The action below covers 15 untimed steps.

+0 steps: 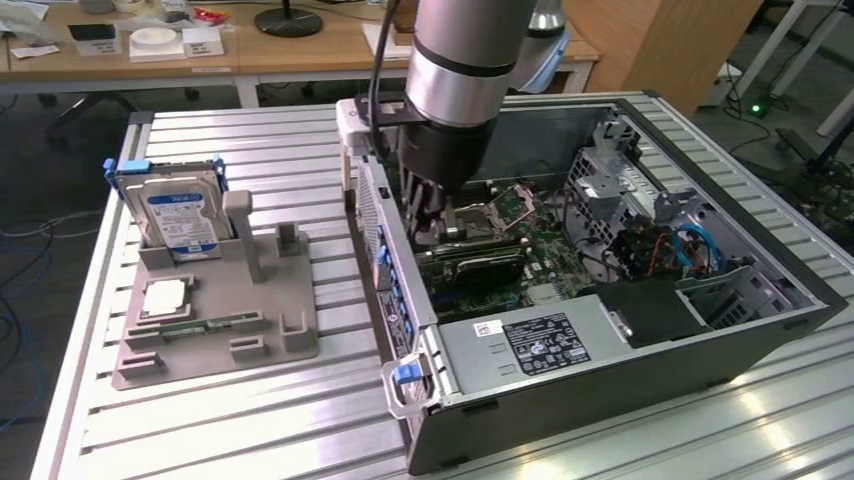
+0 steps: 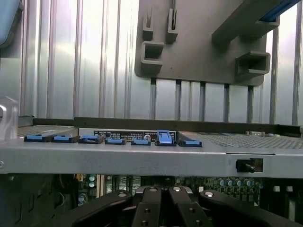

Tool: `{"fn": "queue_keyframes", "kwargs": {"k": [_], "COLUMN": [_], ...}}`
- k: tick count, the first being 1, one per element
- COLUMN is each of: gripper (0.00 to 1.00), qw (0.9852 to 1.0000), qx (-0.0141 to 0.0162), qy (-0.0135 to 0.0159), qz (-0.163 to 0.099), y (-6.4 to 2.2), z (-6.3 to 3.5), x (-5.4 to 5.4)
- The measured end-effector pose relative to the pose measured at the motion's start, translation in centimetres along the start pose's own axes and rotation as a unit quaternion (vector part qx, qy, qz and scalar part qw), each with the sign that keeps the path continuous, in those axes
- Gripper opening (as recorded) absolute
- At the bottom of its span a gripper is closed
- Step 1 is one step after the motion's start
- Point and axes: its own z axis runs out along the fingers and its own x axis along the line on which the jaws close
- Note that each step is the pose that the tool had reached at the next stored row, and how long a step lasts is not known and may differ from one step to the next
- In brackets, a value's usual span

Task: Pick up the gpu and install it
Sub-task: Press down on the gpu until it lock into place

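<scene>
Black gpu point(image 1: 483, 262) already down inside the open case point(image 1: 747, 330), sitting on the motherboard point(image 1: 541, 235) right below the hand point(image 1: 430, 215). Hand point(image 2: 163, 208) closed up tight, lowered into the case by the rear wall; can't tell if actually pinching the gpu. Hard drive point(image 1: 178, 215) upright in the grey holder point(image 1: 220, 320) on the worktop point(image 1: 240, 430), well apart.

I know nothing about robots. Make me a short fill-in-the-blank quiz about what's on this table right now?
1. The gripper reaches down inside the open computer ____.
2. The hard drive stands upright in the grey ____ beside the computer.
3. The clips along the case wall are coloured ____.

Missing words: case; holder; blue
</scene>
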Motion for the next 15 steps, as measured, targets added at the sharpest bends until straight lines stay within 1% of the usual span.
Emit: {"fn": "queue_keyframes", "kwargs": {"k": [3,10,13,15], "gripper": [0.10,0.10,0.10,0.10], "qw": [1.0000,1.0000,1.0000,1.0000], "qx": [0.0000,0.0001,0.0003,0.0006], "qy": [0.0000,0.0002,-0.0003,0.0000], "qz": [0.000,0.000,0.000,0.000], "y": [0.14,0.13,-0.05,-0.13], "z": [0.08,0.87,1.00,0.99], "x": [0.00,-0.04,-0.46,-0.63]}}
